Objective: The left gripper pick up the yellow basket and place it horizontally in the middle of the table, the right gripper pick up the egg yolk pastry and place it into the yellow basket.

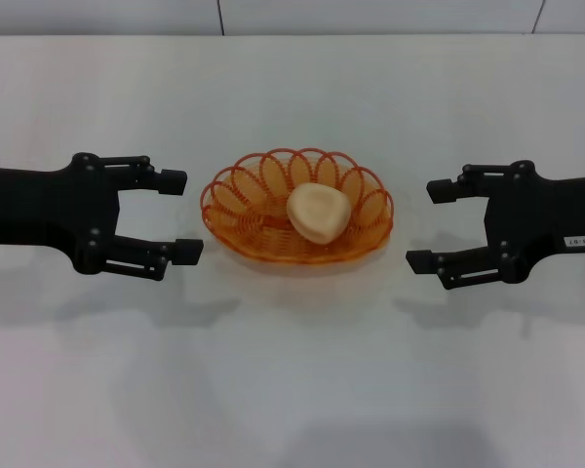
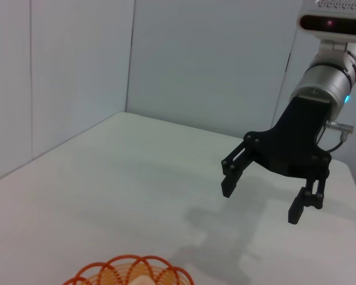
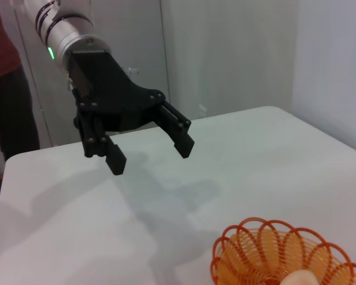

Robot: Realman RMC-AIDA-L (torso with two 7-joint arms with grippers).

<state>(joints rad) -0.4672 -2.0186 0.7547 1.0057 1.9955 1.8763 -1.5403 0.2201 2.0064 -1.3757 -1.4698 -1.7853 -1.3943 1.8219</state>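
1. The left hand hangs over the counter on the robot's left, just beside the yellow basket but apart from it. Its two fingers are spread wide with nothing between them. The right wrist view shows the same spread.

2. The right hand mirrors it on the other side of the basket, near its rim without touching. Its fingers are parted too and it carries nothing. The left wrist view shows it clear above the counter.

3. The yellow basket lies flat on its base at about the middle of the counter, long axis running side to side between the two hands. That part of the task looks done.

4. The egg yolk pastry rests inside the basket, a little toward the right hand's end of it. So the second part looks done as well. As far as I can judge, nothing is left but for the arms to draw off.

5. The basket is an oval of orange-yellow wire with a looped, scalloped rim and a woven bottom, see-through between the loops. The pastry is a smooth, pale cream lump, rounded and faintly heart-shaped, sitting partly above the rim line.
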